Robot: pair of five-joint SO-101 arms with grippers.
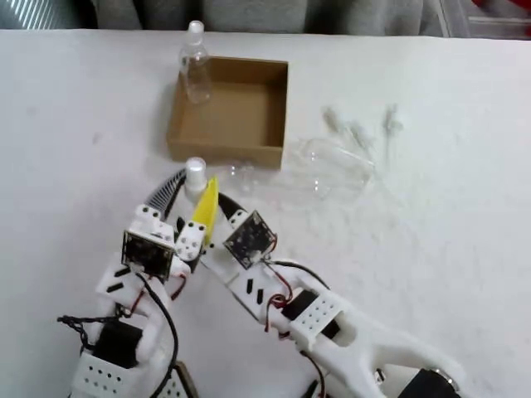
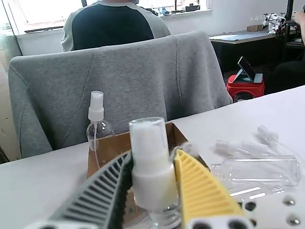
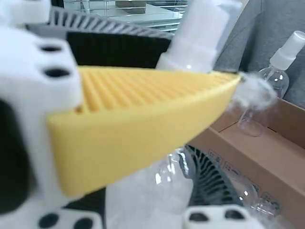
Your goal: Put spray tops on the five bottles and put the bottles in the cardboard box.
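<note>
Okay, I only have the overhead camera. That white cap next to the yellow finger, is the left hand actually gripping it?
Observer: Yes. In the left wrist view the left hand has its fingers pressed on either side of the spray top.
Operator: Is there a bottle under it?
Observer: Yes. The right wrist view shows a clear bottle below that top.
Operator: And the other bottle, is it in the box or behind it?
Observer: Inside. The right wrist view shows the capped bottle standing on the floor of the cardboard box, by its far wall.
</note>
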